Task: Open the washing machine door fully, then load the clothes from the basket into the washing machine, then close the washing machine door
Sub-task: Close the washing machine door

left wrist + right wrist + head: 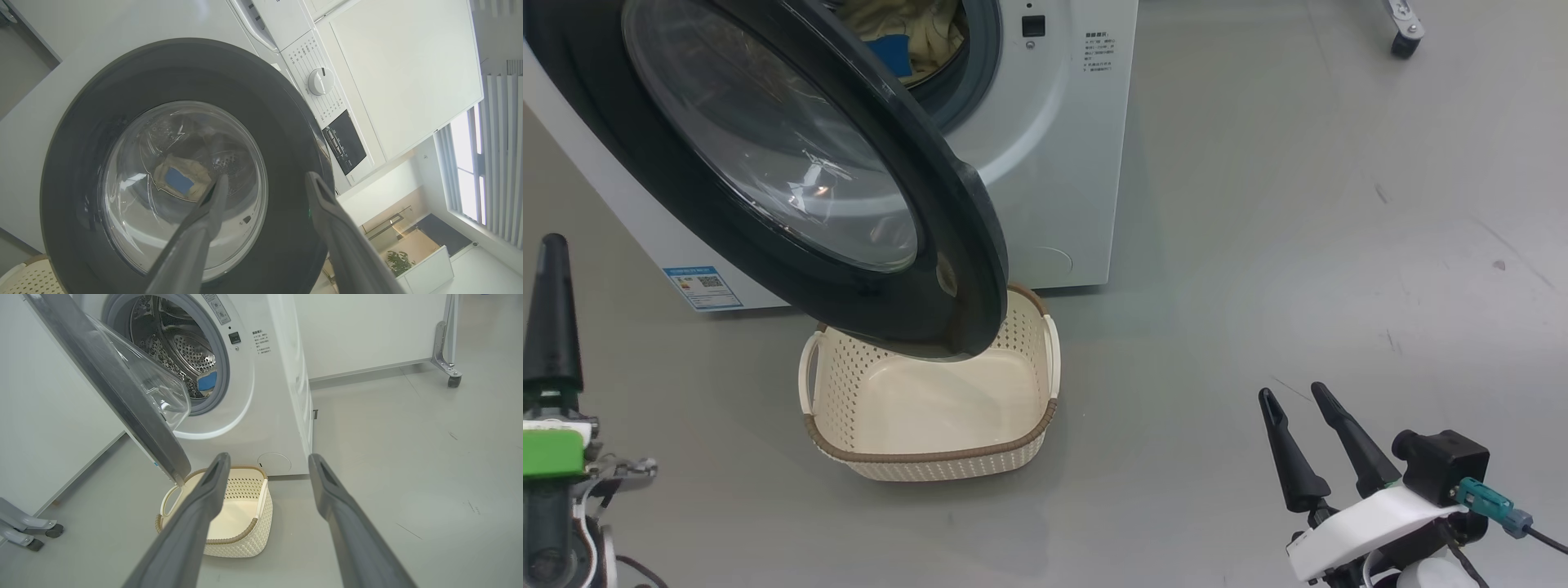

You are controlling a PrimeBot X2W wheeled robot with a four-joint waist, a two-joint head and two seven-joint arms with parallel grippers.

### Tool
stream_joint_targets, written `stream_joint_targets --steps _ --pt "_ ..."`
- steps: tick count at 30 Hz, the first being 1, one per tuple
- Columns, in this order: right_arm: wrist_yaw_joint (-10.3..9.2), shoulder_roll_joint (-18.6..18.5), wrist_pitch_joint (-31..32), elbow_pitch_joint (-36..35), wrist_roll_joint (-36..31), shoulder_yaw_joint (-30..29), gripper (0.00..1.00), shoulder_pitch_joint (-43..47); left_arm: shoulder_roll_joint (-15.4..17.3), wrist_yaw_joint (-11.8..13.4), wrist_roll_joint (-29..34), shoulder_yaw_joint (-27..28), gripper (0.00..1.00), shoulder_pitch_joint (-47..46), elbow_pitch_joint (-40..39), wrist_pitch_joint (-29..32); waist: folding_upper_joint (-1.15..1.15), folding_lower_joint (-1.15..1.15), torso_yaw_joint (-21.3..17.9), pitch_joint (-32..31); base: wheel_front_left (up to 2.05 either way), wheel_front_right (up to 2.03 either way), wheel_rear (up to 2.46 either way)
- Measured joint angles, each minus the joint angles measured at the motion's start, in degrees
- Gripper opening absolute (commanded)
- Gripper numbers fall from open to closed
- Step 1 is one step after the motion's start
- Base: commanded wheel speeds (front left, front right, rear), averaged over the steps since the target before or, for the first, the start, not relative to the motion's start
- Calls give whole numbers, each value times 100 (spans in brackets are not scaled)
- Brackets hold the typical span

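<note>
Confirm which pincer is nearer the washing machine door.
The left pincer: the washing machine door looms close before it. The right pincer sits farther back.

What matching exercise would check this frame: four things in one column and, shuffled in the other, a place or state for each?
Things:
1. washing machine door
2. basket
3. clothes
4. right gripper

Places or states:
A. inside the drum
B. open, holding nothing
C. empty, on the floor
D. standing ajar

Pairs: 1-D, 2-C, 3-A, 4-B.
</note>
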Motion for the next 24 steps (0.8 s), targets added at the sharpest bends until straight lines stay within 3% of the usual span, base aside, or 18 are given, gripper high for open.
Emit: stream_joint_targets --steps 13,24 --pt "0 -8 0 -62 -9 -2 100 -2 666 -10 2201 -1076 100 786 -213 -1441 0 0 19 70 0 0 0" --pt "0 -12 0 -67 -10 -2 100 -3 1129 -24 3965 -1882 100 1446 478 -2525 0 0 15 49 0 0 0"
